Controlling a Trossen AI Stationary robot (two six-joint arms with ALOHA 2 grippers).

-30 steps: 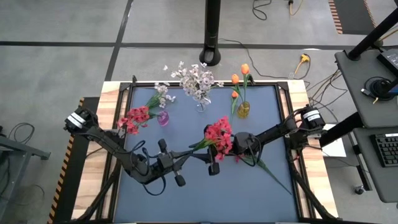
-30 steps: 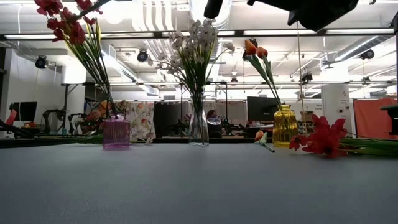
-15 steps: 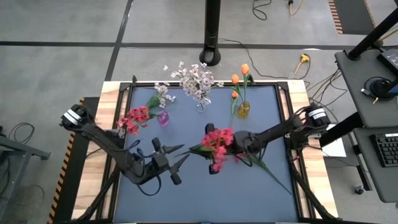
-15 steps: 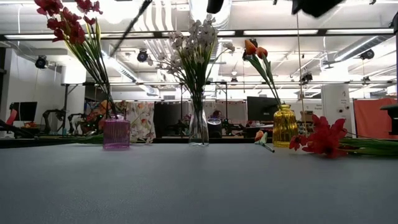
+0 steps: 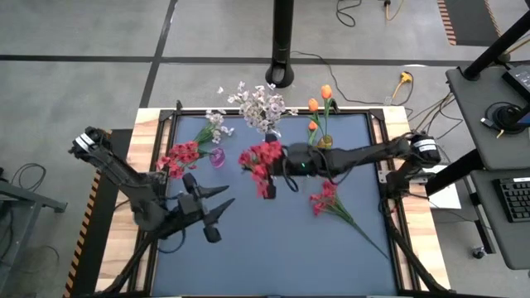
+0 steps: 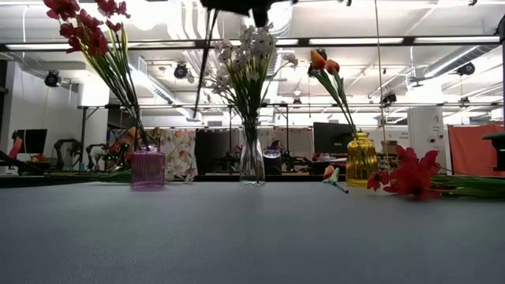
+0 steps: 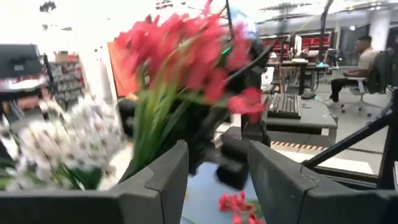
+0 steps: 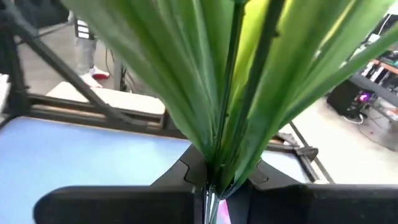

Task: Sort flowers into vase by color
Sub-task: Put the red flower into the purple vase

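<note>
My right gripper [image 5: 282,160] is shut on a red-blossom spray [image 5: 261,157], high over the table just in front of the pink vase [image 5: 217,157] and the clear vase [image 5: 267,137]. The spray's stem [image 6: 207,55] hangs down in the low view. My left gripper [image 5: 220,200] is open and holds nothing, nearer the left front. The pink vase stands upright with red sprays [image 5: 178,157] in it. White sprays fill the clear vase. Orange buds stand in the yellow vase [image 5: 324,147]. A second red spray [image 5: 325,197] lies flat on the mat. My right gripper pinches the red spray between its two fingers at the stem [image 8: 214,177], where the long green leaves [image 8: 205,74] spring out below the blossoms. The fingers reach in roughly level from the table's right. The spray is lifted clear, its bare stem hanging below.
The three vases stand in a row along the far part of the blue mat [image 5: 273,257]. The lying red spray's stem runs toward the near right corner [image 5: 377,244]. The rest of the near half of the mat is bare. Wooden table edges flank the mat.
My right gripper has carried the red spray from the table's middle toward the far side, to just in front of the pink and clear vases. The spray's stem has swung from slanting to nearly upright. My left gripper has drawn back toward the near left, opening partway.
</note>
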